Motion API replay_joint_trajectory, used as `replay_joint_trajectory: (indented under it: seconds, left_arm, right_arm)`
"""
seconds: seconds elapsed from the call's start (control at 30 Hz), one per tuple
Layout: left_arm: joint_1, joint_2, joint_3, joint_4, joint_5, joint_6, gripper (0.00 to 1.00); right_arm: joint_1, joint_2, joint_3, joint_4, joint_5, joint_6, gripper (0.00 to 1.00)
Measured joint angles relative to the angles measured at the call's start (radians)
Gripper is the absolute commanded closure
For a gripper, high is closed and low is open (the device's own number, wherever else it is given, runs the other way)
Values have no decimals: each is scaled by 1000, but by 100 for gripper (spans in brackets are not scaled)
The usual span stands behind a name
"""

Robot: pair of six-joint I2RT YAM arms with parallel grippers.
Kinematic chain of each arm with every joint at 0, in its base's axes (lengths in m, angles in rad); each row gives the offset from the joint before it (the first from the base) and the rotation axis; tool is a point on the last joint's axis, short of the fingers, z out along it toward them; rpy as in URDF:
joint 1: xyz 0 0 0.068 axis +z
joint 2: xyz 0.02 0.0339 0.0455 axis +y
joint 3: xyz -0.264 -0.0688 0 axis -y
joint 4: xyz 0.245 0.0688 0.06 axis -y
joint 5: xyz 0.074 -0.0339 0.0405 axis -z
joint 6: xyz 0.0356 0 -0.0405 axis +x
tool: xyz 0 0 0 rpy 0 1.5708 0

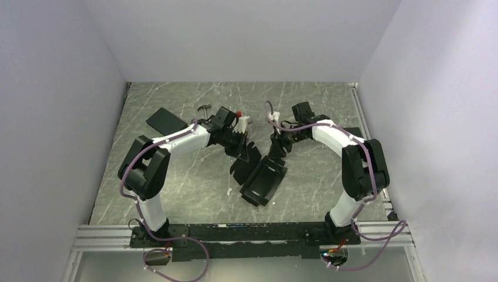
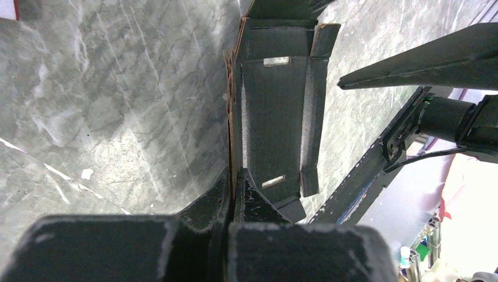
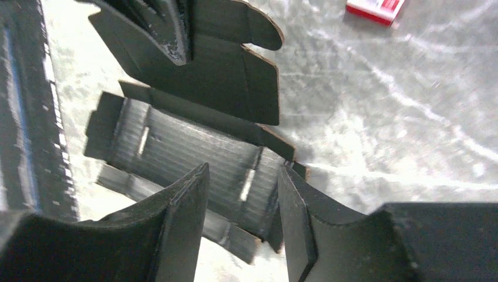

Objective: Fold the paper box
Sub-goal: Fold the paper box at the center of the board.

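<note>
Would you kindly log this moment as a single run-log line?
left hand: shut on paper box edge | right hand: open above box, holding nothing | fold: unfinished

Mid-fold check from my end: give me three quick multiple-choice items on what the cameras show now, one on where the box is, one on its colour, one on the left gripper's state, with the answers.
1. Where does the paper box lie?
A in the middle of the table; B against the far wall; C on the near rail.
2. What colour are its panels?
A white; B red; C black.
3. How is the left gripper?
A open above bare table; B shut on an edge of the paper box; C shut on a flat slab.

Answers:
1 A, the top view shows it at the centre.
2 C, every view shows matte black panels.
3 B, the left wrist view shows the fingers pinched on the cardboard's edge.
</note>
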Motion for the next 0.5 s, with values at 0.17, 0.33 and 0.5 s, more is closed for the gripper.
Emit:
replay_joint_trajectory:
  seconds: [0.17,0.33,0.5]
  left_arm:
    - [-8,0,20,-19,-21,25,100]
    - [-15,0,26,-23,-35,37,100]
    - [-18,0,26,-24,-44,39,100]
  right_arm:
    - [-13,-41,-24,23,-41,-216,40]
    - [-13,3,3,-9,-68,-415,41]
    - [-7,87,47,-20,-65,-480,44]
